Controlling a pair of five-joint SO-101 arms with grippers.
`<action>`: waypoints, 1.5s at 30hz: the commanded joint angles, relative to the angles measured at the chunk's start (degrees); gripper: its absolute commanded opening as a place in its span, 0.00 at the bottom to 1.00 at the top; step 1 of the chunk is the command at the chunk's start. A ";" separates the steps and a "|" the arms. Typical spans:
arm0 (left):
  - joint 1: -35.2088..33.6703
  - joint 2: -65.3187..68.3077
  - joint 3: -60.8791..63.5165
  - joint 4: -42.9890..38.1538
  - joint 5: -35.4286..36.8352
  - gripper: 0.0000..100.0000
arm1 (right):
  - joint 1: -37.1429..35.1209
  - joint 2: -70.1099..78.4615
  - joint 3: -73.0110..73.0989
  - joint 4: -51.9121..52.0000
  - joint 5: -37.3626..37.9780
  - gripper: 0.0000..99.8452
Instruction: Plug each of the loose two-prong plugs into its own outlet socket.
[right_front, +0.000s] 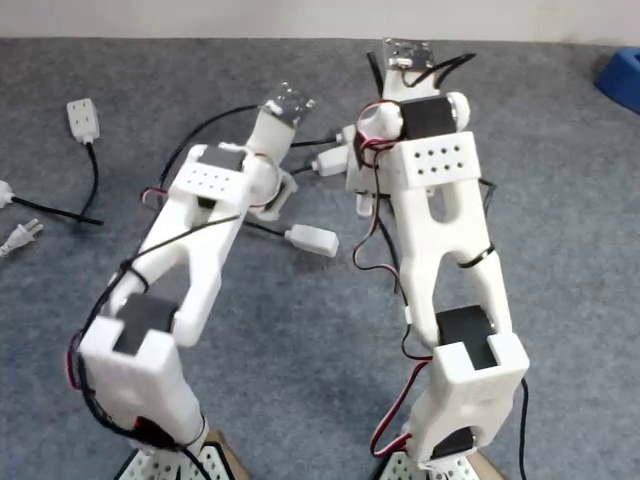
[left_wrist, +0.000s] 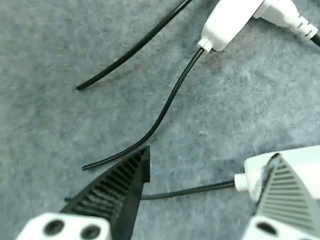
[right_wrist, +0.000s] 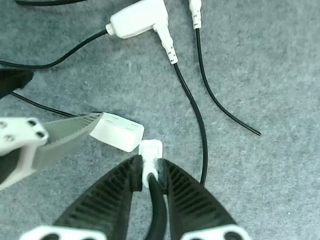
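Grey table (right_front: 560, 200) under everything. My left arm (right_front: 190, 250) and my right arm (right_front: 440, 220) both lean in over the middle, wrists close together.

Left fingers (left_wrist: 207, 159): spread wide with nothing between them, and the pale one rests against the side of a socket (right_wrist: 117, 131) that lies flat on the table. Right fingers (right_wrist: 150, 167): narrow, pinched on a plug (right_wrist: 150, 150), with its black cable running back between them.

Sockets next. The one at my left finger sits just ahead of my right fingers. Beyond it lies a joined socket (right_wrist: 137, 17). Well apart, out on my left side, a far socket (right_front: 83, 118) lies alone with its cable trailing toward me.

Now the plugs. Mine is up in the air, short of the near socket. Not touching, and the prongs are not in. A joined plug (right_wrist: 167, 37) is seated in the end of the joined socket. Near the table's left edge lies a loose plug (right_front: 20, 237), apart from every socket.

Thin black cables (left_wrist: 165, 105) curl across the grey between them.
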 joint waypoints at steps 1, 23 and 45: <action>0.84 4.79 -6.20 1.05 0.35 0.35 | -0.40 -0.66 -2.68 -0.31 0.53 0.01; -0.48 -10.95 11.56 5.45 0.09 0.27 | -1.27 -0.40 -2.51 -1.19 -0.88 0.01; -22.55 -37.76 39.25 -9.76 0.62 0.27 | -11.03 -1.10 17.89 -6.46 -13.36 0.01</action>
